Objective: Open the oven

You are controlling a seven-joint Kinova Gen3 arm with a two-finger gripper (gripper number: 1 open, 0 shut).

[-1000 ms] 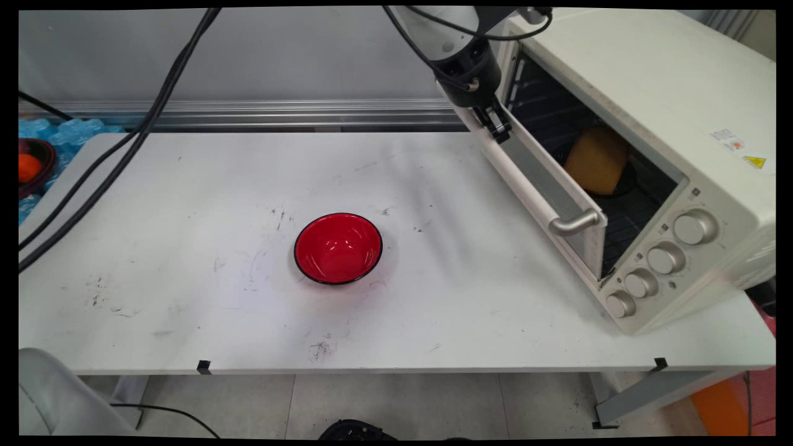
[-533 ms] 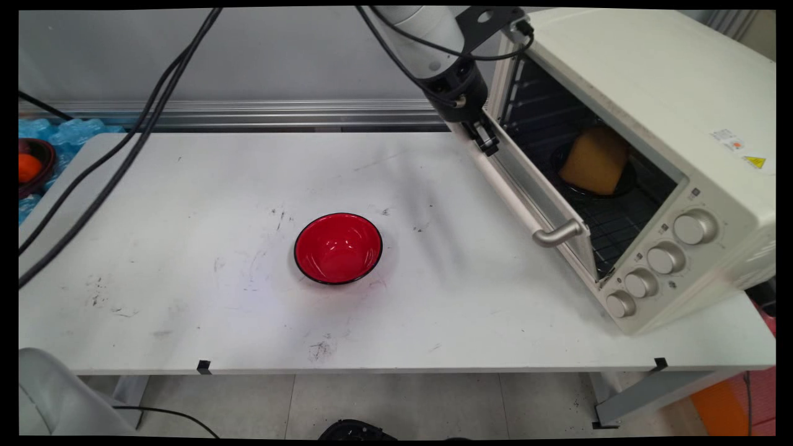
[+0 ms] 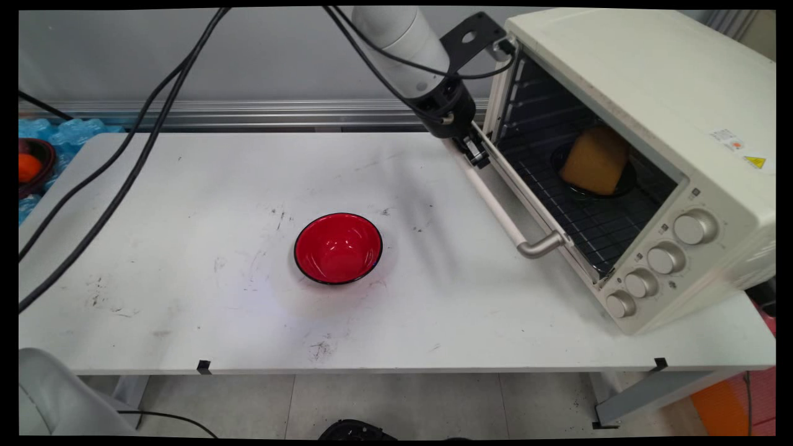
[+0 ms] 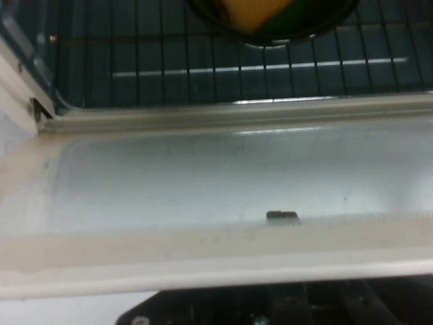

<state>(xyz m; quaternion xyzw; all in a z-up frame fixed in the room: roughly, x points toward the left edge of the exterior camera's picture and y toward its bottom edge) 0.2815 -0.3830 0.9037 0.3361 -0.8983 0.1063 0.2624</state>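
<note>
My black gripper (image 3: 474,152) is at the far end of the oven door (image 3: 514,198), shut in the gap between the door and the white handle bar (image 3: 495,201). The cream toaster oven (image 3: 650,93) stands at the table's right, its door swung about halfway down. Inside, on the wire rack (image 3: 582,217), a yellow block (image 3: 596,160) sits in a black dish (image 3: 622,183). In the hand view the door's inner face (image 4: 203,176) fills the middle, one fingertip (image 4: 282,217) shows through its glass, and the yellow block (image 4: 257,12) shows at the top. A red bowl (image 3: 337,248) stands apart at mid-table.
Black cables (image 3: 124,155) hang across the table's left. A dark bowl with an orange thing (image 3: 28,167) and blue wrapping (image 3: 68,133) lie off the left end. An aluminium rail (image 3: 248,111) runs along the back. The oven's knobs (image 3: 666,257) face the near right.
The gripper has moved down and to the left with the door's edge, and the door has swung further open, to about halfway. More of the oven's inside shows.
</note>
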